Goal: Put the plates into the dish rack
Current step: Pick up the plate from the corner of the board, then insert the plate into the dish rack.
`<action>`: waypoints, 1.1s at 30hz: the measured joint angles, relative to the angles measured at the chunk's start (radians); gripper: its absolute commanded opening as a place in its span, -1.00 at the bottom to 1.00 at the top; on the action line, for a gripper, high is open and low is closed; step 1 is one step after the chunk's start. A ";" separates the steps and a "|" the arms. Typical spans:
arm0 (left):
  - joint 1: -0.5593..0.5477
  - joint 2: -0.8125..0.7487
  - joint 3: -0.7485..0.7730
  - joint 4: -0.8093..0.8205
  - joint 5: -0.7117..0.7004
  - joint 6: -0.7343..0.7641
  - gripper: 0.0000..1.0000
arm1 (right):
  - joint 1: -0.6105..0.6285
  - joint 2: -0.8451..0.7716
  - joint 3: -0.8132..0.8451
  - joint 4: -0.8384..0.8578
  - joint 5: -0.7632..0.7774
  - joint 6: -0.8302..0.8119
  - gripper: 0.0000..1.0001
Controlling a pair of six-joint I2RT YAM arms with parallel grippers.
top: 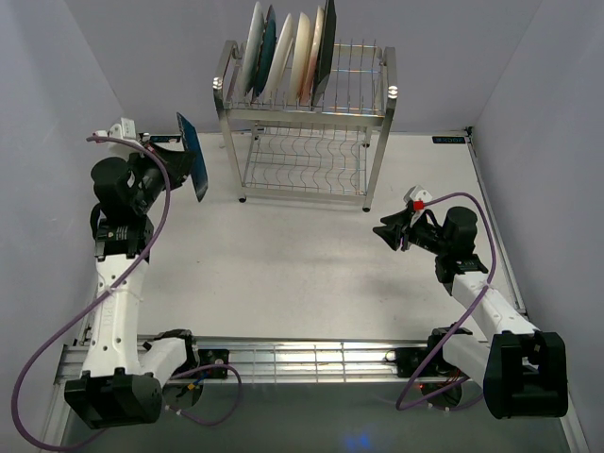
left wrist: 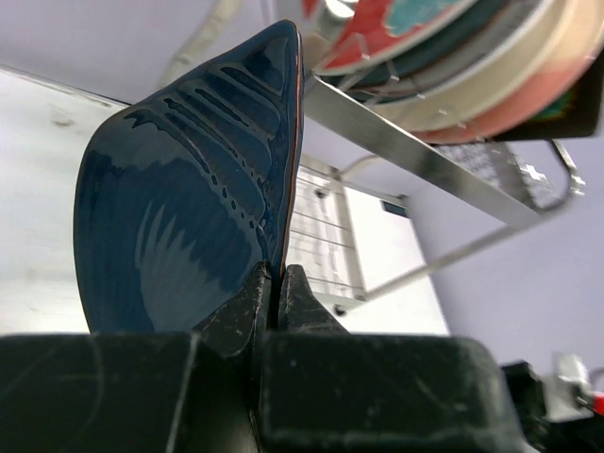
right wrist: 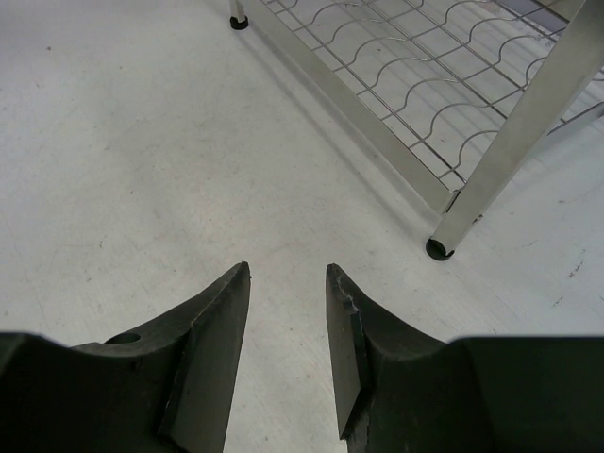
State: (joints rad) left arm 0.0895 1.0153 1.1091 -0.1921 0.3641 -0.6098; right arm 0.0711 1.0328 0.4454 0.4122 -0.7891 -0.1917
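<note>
The steel dish rack (top: 377, 113) stands at the back of the table. Several plates (top: 283, 52) stand on edge in its upper shelf, at the left; the lower shelf holds none. My left gripper (top: 186, 160) is shut on the small dark blue plate (top: 192, 156) and holds it upright in the air, left of the rack. In the left wrist view the blue plate (left wrist: 179, 217) rises from the gripper (left wrist: 276, 283), with the racked plates (left wrist: 472, 66) beyond. My right gripper (top: 389, 233) is open and empty, low over the table right of the rack; it also shows in the right wrist view (right wrist: 288, 274).
The rack's front right post (right wrist: 528, 123) and foot stand just ahead of my right gripper. The lower wire shelf (right wrist: 425, 66) lies beyond it. Grey walls close in the table on three sides. A rail (top: 302, 359) runs along the near edge.
</note>
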 measured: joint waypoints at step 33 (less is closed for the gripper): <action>-0.684 0.134 0.211 0.191 0.088 -0.181 -1.00 | 0.000 0.038 0.017 -0.006 0.000 0.000 -0.17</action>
State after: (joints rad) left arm -0.5941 1.1488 1.3201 -0.0013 0.4519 -0.7906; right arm 0.0711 1.0710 0.4622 0.4057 -0.7895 -0.1917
